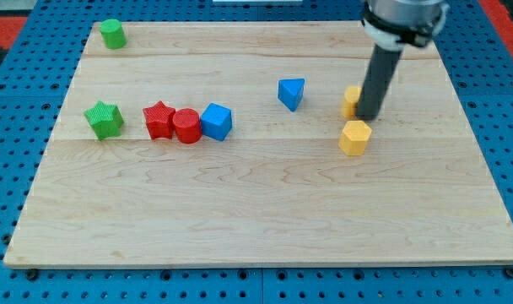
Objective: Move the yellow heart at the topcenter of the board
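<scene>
My tip (371, 116) on wooden surface (265, 211), touching right side of partly hidden yellow block, likely yellow heart (351, 100), at view's right. No claw on this rod. Yellow hexagonal block (354, 138) just below. Step: contact made. Next: push heart left and upward toward top centre.

Yellow heart (350, 100), partly hidden behind the dark rod, right of board centre, flat on board

I see a pale wooden tabletop (265, 219) carrying a green cylinder (113, 34), green star (104, 119), red star (159, 121), red cylinder (186, 126), blue cube (216, 122), blue wedge-like block (291, 93), and two yellow blocks (354, 138) (351, 100), one half hidden.
</scene>
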You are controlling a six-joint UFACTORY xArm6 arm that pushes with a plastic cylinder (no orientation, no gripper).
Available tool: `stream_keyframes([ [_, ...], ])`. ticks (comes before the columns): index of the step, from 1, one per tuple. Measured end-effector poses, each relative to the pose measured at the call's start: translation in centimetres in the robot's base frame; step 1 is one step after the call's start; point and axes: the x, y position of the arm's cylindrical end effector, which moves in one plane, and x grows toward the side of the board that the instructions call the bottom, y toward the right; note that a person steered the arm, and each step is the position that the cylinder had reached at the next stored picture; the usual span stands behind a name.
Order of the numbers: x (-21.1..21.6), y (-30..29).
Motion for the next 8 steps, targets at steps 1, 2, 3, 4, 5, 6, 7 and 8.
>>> stream_keyframes([
  [1, -6.0, -0.8],
  [2, -7.9, -3.8],
  [3, -4.7, -2.4],
  [4, -9.1, -8.5],
  [5, -14.7, -9.5],
  [6, -14.9, -12.6],
  [7, -12.6, -12.5],
  [8, -10.3, -16.3],
])
